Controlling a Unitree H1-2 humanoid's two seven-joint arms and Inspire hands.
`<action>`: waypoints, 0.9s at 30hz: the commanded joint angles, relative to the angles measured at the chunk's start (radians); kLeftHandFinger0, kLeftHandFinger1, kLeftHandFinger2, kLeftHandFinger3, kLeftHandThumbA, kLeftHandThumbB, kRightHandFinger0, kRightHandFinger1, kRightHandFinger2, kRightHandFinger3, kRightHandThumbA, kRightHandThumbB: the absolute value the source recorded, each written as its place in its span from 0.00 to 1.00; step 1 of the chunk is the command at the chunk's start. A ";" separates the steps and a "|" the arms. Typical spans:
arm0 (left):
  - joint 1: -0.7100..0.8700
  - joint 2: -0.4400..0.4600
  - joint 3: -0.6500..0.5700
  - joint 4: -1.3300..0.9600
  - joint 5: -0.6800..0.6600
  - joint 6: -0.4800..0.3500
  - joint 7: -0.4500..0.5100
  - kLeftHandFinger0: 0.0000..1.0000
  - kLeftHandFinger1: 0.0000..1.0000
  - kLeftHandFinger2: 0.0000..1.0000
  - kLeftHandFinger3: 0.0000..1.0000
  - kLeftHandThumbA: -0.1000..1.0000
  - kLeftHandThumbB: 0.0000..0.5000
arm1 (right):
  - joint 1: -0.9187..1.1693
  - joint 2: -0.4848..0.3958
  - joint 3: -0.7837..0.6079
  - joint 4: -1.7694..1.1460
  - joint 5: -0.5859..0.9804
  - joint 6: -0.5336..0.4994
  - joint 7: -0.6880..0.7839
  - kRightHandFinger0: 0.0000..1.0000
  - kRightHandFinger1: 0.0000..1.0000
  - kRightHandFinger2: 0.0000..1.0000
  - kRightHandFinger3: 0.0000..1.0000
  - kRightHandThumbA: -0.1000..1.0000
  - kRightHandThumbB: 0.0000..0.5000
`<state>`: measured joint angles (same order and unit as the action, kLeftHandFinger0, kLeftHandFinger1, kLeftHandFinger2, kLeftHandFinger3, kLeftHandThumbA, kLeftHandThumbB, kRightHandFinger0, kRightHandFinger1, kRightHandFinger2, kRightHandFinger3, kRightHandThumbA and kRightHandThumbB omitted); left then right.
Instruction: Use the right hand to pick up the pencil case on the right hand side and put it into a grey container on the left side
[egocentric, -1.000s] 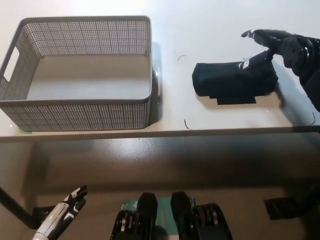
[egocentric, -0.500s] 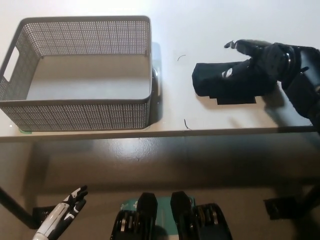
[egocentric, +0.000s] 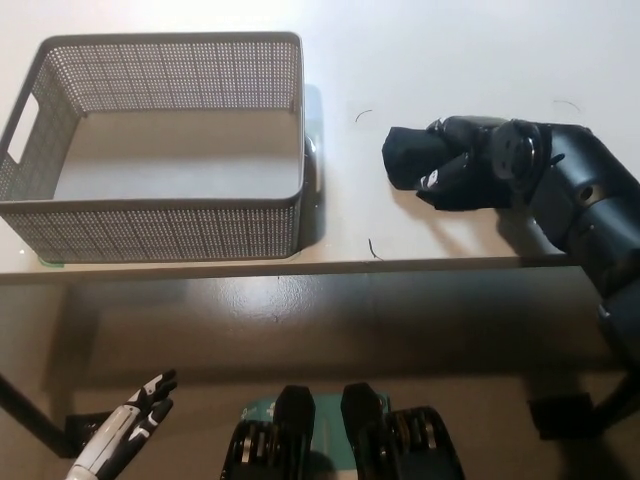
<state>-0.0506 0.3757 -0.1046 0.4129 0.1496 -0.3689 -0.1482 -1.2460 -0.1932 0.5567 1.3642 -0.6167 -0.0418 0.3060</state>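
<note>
The pencil case (egocentric: 410, 157) lay on the table (egocentric: 450, 60), right of the empty grey basket (egocentric: 160, 225). The right hand (egocentric: 485, 160) covered it, fingers still open around it. The left hand (egocentric: 125, 435) hung low, fingers spread, idle.

A bare test bench, as in a lab, was suggested: a plain white table (egocentric: 200, 40) was seen carrying a grey perforated container (egocentric: 160, 225) and a black pencil case, small pen marks were drawn on its surface, and a brown floor (egocentric: 300, 340) lay below.
</note>
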 joint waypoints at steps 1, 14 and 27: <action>-0.008 0.011 0.004 -0.012 0.000 -0.063 -0.003 1.00 1.00 1.00 1.00 1.00 0.72 | -0.028 0.028 0.005 0.034 0.005 -0.033 -0.015 1.00 1.00 1.00 1.00 0.75 1.00; -0.033 0.012 0.011 0.017 -0.013 -0.091 -0.007 1.00 1.00 1.00 1.00 1.00 0.76 | 0.035 0.042 0.021 0.063 -0.007 -0.018 -0.061 1.00 1.00 1.00 1.00 0.70 1.00; -0.028 0.008 0.014 0.015 -0.017 -0.087 -0.007 1.00 1.00 1.00 1.00 1.00 0.78 | 0.112 0.043 0.085 0.066 -0.093 0.036 -0.516 0.04 0.17 0.37 0.94 0.00 0.44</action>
<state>-0.0698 0.3723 -0.1008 0.4352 0.1463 -0.4153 -0.1483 -1.1908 -0.1630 0.5850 1.4072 -0.6383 -0.0498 0.0559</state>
